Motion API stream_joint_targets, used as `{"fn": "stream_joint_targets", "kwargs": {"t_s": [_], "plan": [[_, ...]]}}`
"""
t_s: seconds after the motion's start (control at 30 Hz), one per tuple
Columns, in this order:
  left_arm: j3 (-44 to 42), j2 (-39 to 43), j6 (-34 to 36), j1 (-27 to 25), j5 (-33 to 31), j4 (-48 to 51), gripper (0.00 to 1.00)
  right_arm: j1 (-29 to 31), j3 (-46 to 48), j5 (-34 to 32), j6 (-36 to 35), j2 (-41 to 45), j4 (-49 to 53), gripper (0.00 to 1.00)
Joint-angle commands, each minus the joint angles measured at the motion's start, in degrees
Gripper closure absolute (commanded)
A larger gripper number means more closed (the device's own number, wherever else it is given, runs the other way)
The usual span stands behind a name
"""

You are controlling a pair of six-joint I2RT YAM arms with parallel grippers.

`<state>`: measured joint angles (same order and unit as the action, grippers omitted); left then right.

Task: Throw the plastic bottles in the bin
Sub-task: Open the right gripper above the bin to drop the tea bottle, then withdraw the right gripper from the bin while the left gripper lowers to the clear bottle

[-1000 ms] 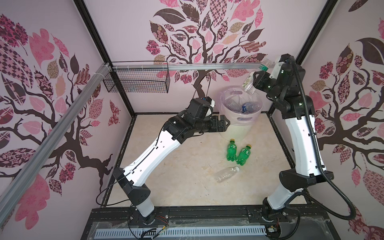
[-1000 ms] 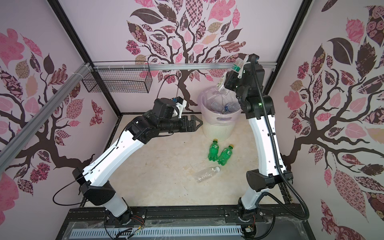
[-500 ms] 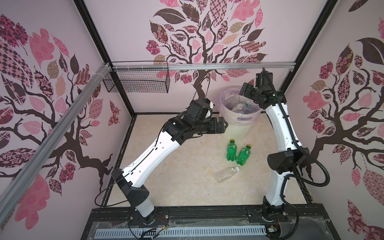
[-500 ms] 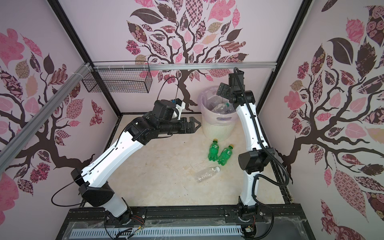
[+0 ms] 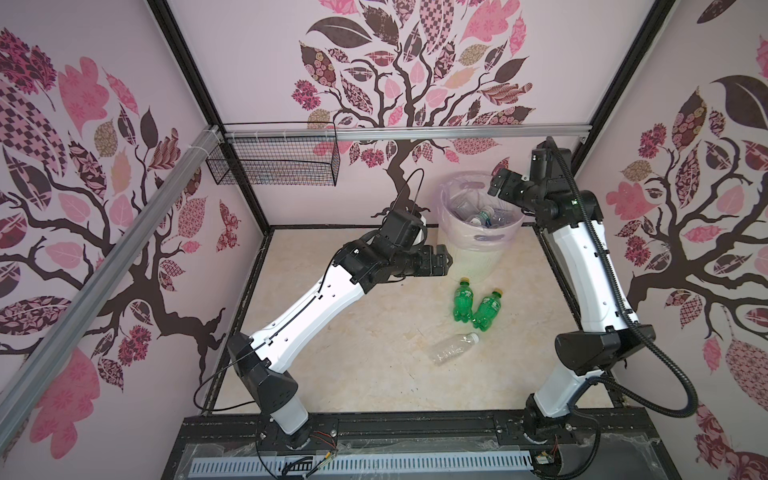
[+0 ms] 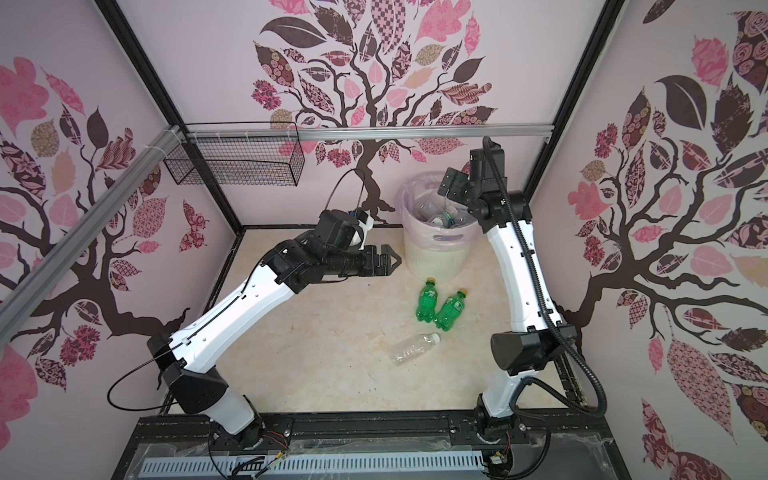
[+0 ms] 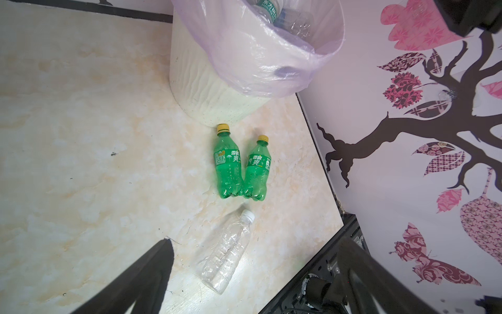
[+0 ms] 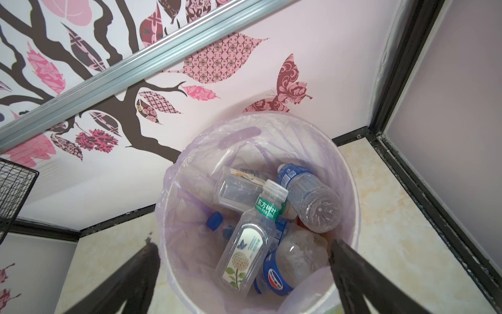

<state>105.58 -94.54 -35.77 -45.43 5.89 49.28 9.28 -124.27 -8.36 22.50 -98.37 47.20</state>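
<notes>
Presently, right jaws: wide, empty, over the round cream-white ribbed plastic bin.
Left jaws: wide, empty, beside the bin.
Remaining: two green plastic bottles, one clear plastic bottle, on the desk near the bin.
Advice: probably grasp one, mid-body.

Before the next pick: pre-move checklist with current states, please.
1. Payload in right gripper: ok, none. Its jaws stand wide above the bin.
2. Readiness of left gripper: ok. It is open, empty and beside the bin.
3. Bin contents below the rim: ok, as the right wrist view shows.
4. Bottles off the floor: not ok. Two green bottles and a clear bottle lie there.
5. Single grasp on the clear bottle: ok, it lies apart.
6. Single grasp on the green bottles: not ok. They lie side by side, bases apparently touching.
</notes>
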Motion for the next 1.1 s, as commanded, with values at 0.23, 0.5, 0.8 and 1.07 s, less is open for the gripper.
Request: {"fn": "stream_joint_targets", "kwargs": {"t_s": [0.23, 0.5, 0.8, 1.07], "plan": [[-11.84, -1.37, 5.34, -0.78, 8.61, -4.91, 0.03, -0.13, 22.04, 2.34, 1.37, 16.27, 0.57, 0.0], [-18.78, -5.04, 10.48, -4.47, 11.75, -5.73, 0.03, -0.13, 39.56, 3.27, 2.13, 26.25, 1.17, 0.01], [-23.87, -9.52, 13.07, -9.09, 10.8, -7.85, 0.03, -0.45, 49.73, 3.85, 4.43, 31.88, 5.05, 0.0], [-25.12, -13.14, 15.55, -12.0, 9.88, -8.25, 0.03, -1.35, 54.54, 8.09, 7.58, 33.33, 4.5, 0.0]]}}
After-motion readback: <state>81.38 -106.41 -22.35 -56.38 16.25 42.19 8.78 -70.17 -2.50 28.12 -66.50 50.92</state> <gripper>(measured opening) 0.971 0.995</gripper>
